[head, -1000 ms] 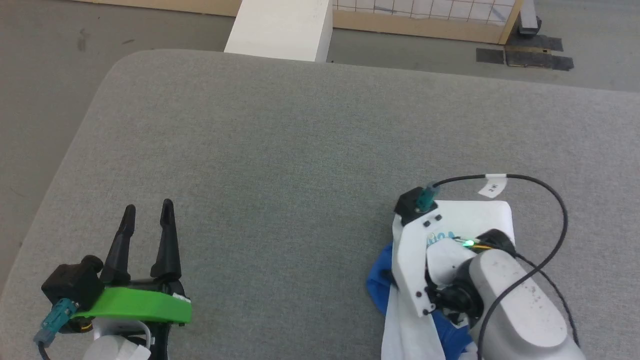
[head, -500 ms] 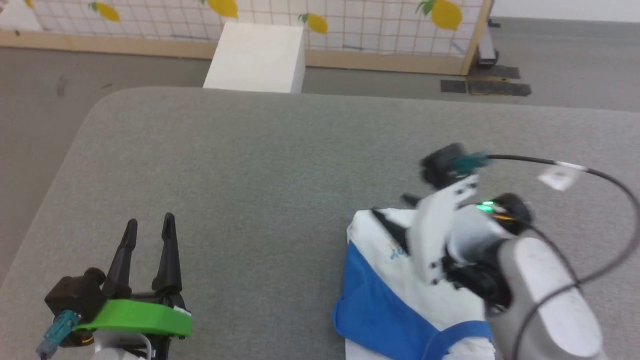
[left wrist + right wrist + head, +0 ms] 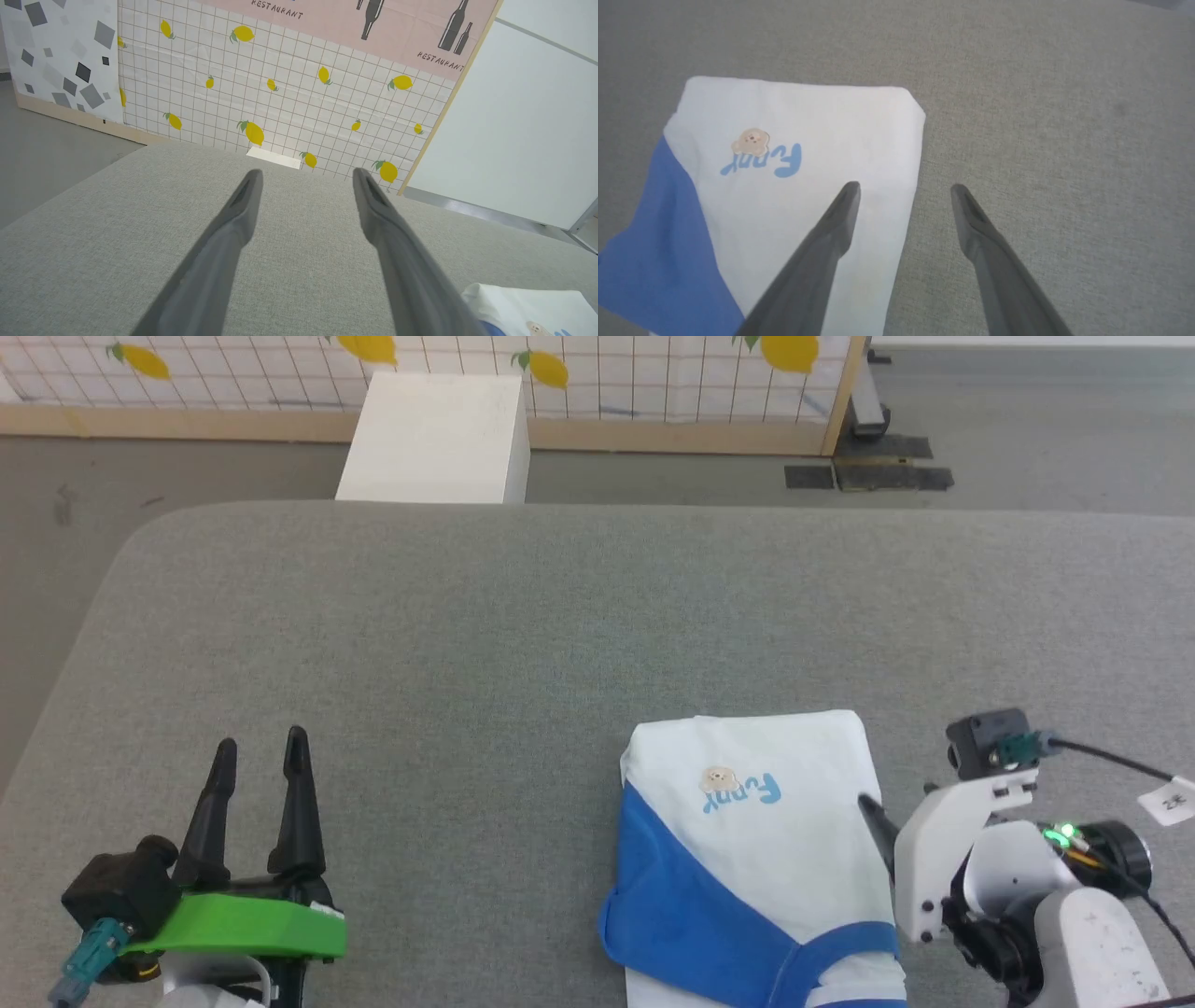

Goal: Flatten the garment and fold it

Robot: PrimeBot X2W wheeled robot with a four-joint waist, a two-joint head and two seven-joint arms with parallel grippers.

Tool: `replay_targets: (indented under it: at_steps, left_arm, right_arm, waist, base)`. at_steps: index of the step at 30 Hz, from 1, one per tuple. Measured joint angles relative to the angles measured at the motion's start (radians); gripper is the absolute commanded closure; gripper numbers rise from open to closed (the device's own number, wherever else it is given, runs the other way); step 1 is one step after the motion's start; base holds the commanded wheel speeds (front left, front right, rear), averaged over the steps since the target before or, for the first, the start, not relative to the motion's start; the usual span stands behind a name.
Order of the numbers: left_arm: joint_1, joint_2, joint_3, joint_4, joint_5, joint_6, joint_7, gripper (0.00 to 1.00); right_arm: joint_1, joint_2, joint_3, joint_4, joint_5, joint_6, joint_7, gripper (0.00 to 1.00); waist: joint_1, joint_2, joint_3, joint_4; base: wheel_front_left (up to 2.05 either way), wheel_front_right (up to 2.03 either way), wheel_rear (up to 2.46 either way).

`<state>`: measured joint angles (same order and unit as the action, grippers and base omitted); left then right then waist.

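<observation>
White-and-blue T-shirt (image 3: 747, 821) lies folded on the grey surface (image 3: 467, 644), long axis running away from the robot; right pincer (image 3: 903, 191), spread and empty, straddles its right edge; left pincer (image 3: 261, 747), also spread, sits well apart.

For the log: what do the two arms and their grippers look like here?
The left gripper and right gripper each have two long, dark, tapered fingers. The left wrist carries a bright green bracket and a teal connector. The right wrist has a white bracket, a green light, a pale grey forearm and a black cable with a white tag.
</observation>
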<state>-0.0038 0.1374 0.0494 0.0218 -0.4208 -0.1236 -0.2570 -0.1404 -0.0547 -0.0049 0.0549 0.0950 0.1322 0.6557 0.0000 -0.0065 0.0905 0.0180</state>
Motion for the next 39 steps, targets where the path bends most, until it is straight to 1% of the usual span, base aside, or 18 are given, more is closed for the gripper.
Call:
replay_targets:
  at_steps: [2,10,15,16,17,18,23,26,29,31,32,35,39]
  left_arm:
    - [-0.001,0.0,0.002,-0.002,0.0,0.0,0.0,0.0]
    - [-0.021,-0.002,-0.004,0.001,0.0,0.0,0.0,0.0]
    - [-0.024,-0.002,-0.009,0.005,0.0,0.0,0.0,0.0]
    - [-0.027,-0.002,-0.015,0.009,0.0,0.0,0.0,0.0]
    - [-0.029,-0.002,-0.018,0.011,-0.001,0.0,0.0,0.0]
    - [-0.031,-0.002,-0.019,0.013,-0.002,0.0,0.0,0.0]
    - [-0.037,-0.002,-0.036,0.03,-0.002,0.0,0.0,0.0]
    - [-0.037,-0.002,-0.035,0.03,-0.002,0.0,0.0,0.0]
    - [-0.035,-0.001,-0.033,0.025,-0.002,0.0,0.0,0.0]
    - [-0.033,0.0,-0.03,0.021,-0.003,0.0,0.0,0.0]
    - [-0.032,0.002,-0.03,0.019,-0.003,0.0,0.0,0.0]
    - [-0.033,0.006,-0.026,0.01,-0.003,0.0,0.0,0.0]
    - [-0.039,0.022,-0.027,-0.003,-0.003,0.0,0.0,0.0]
  right_arm:
    - [0.006,0.001,-0.005,0.025,-0.009,0.0,0.012,0.0]
    - [0.008,0.001,0.014,0.126,0.029,0.0,0.023,0.0]
    - [-0.007,-0.001,0.019,0.158,0.04,0.0,0.023,0.0]
    - [-0.016,-0.003,0.019,0.174,0.048,0.0,0.024,0.52]
    - [-0.02,-0.003,0.021,0.179,0.049,0.0,0.029,0.91]
    - [-0.023,-0.004,0.025,0.18,0.05,0.0,0.031,1.0]
    - [-0.022,-0.005,0.061,0.162,0.049,-0.001,0.041,1.0]
    - [-0.012,-0.037,0.099,0.125,0.044,0.0,0.063,1.0]
    - [0.004,-0.102,0.145,0.072,0.058,0.0,0.108,1.0]
    - [0.007,-0.168,0.167,0.038,0.067,0.0,0.142,1.0]
    - [0.007,-0.264,0.193,0.007,0.086,0.0,0.177,1.0]
    - [-0.011,-0.328,0.208,0.001,0.093,0.0,0.194,1.0]
    - [-0.077,-0.372,0.201,0.02,0.1,0.0,0.188,1.0]
  waist:
    - [0.0,0.0,0.011,0.002]
    - [0.0,0.0,0.059,0.025]
    - [0.0,0.0,0.078,0.045]
    - [0.0,0.0,0.083,0.055]
    - [0.0,0.0,0.084,0.057]
    - [0.0,0.0,0.083,0.059]
    - [0.0,0.0,0.061,0.065]
    - [0.0,0.0,0.052,0.057]
    - [0.0,0.0,0.047,0.035]
    - [0.0,0.0,0.045,0.012]
    - [0.0,0.0,0.045,-0.031]
    - [0.0,0.0,0.051,-0.085]
    - [0.0,0.0,0.073,-0.167]
  base:
    - [0.0,0.0,0.0]
    - [0.0,0.0,0.0]
    - [0.0,0.0,0.0]
    - [0.0,0.0,0.0]
    - [0.0,0.0,0.0]
    - [0.0,0.0,0.0]
    - [0.0,0.0,0.0]
    - [0.0,0.0,0.0]
    - [0.0,0.0,0.0]
    - [0.0,0.0,0.0]
    - [0.0,0.0,0.0]
    - [0.0,0.0,0.0]
    - [0.0,0.0,0.0]
